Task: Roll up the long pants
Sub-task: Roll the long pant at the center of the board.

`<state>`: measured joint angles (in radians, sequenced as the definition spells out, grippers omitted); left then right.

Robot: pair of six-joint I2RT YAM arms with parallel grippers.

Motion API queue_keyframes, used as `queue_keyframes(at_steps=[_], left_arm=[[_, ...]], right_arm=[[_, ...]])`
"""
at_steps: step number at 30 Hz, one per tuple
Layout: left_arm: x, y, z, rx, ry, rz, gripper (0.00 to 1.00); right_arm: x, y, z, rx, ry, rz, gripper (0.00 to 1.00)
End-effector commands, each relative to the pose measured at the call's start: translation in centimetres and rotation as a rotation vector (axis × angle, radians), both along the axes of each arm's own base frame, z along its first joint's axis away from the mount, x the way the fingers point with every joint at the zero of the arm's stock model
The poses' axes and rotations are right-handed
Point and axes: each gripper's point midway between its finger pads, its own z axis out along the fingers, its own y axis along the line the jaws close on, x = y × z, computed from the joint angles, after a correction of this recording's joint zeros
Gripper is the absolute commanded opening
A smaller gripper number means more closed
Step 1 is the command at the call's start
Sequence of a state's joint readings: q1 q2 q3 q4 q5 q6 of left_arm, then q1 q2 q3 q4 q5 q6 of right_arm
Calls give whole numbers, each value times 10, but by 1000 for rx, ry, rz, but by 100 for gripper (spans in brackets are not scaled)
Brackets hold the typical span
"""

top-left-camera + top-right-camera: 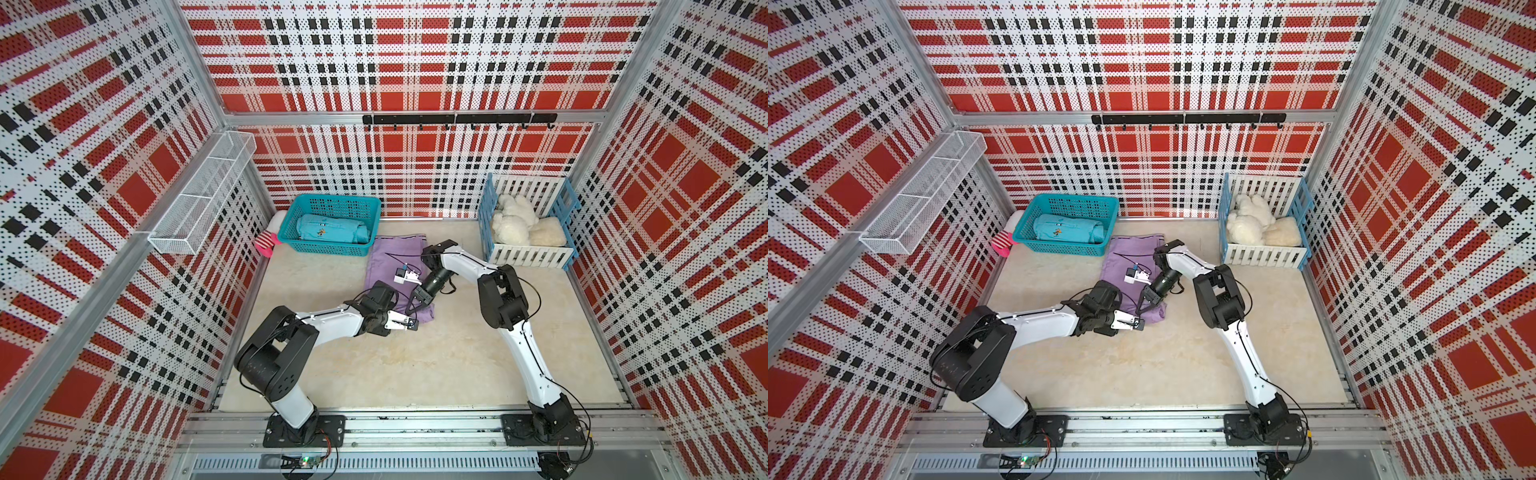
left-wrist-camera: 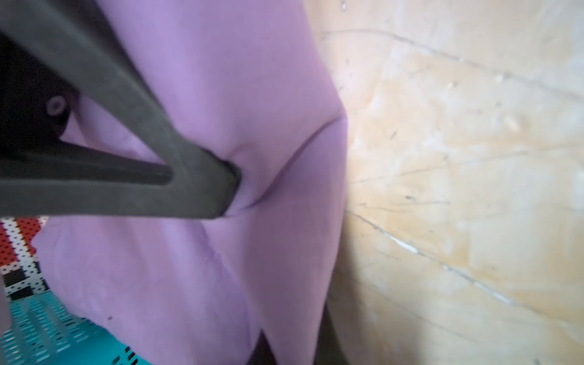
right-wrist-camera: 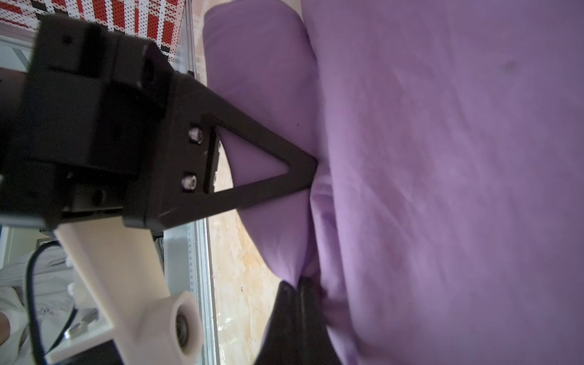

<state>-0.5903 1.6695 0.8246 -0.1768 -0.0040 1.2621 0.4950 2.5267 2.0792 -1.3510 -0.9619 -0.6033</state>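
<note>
Long pants (image 1: 388, 259) lie spread on the floor at the centre of both top views, just beside the teal basket (image 1: 324, 248). They look thin, light and floppy, likely to slump or slide rather than keep a shape. The left gripper (image 2: 232, 186) and the right gripper (image 3: 313, 170) are both pinched tight on the cloth's folded lower end, a sensible place to hold.

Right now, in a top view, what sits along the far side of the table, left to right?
In order: pink striped sock → teal basket → long pants → slatted crate.
</note>
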Motion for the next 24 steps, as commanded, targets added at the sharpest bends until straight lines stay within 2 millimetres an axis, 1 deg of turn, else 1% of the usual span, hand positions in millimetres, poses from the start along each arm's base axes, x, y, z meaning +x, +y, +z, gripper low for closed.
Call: queue_keyframes(at_steps=[1, 2, 3, 4, 5, 8, 11, 12, 13, 15, 16, 17, 19, 21, 23, 24], left_arm=[[-18, 6, -19, -6, 165, -3, 0], [-17, 7, -18, -13, 181, -1, 0], [-17, 7, -18, -20, 197, 2, 0], [-16, 7, -16, -27, 208, 3, 0], [-15, 6, -16, -39, 225, 2, 0], [-18, 3, -13, -62, 303, 3, 0], [-28, 2, -12, -51, 390, -4, 0], [-31, 1, -10, -52, 418, -5, 0], [-38, 0, -8, -48, 468, -6, 0], [-49, -2, -4, -42, 573, 2, 0], [-55, -3, -2, -37, 622, 7, 0], [-60, -5, 0, -33, 664, 12, 0], [-69, -8, 2, -35, 740, 16, 0], [-81, -10, 1, -43, 829, 24, 0], [-93, -11, -1, -49, 925, 34, 0], [-99, -12, -2, -57, 975, 39, 0]], right_arm=[[17, -18, 12, -29, -112, -50, 17], [21, -25, 16, -35, -135, -75, 22], [24, -34, 21, -42, -153, -102, 51], [30, -43, 25, -47, -172, -133, 98], [34, -54, 30, -56, -189, -168, 100], [42, -88, 44, -103, -243, -255, 100], [42, -119, 63, -185, -358, -339, 100], [41, -127, 69, -217, -415, -362, 100], [40, -135, 81, -251, -506, -398, 100], [35, -143, 109, -317, -754, -449, 100], [30, -145, 126, -345, -903, -470, 100], [19, -145, 140, -355, -1029, -467, 100], [-3, -141, 162, -321, -1193, -464, 100], [-24, -140, 175, -249, -1246, -493, 100], [-41, -146, 188, -180, -1258, -540, 100], [-45, -148, 193, -166, -1272, -549, 100]])
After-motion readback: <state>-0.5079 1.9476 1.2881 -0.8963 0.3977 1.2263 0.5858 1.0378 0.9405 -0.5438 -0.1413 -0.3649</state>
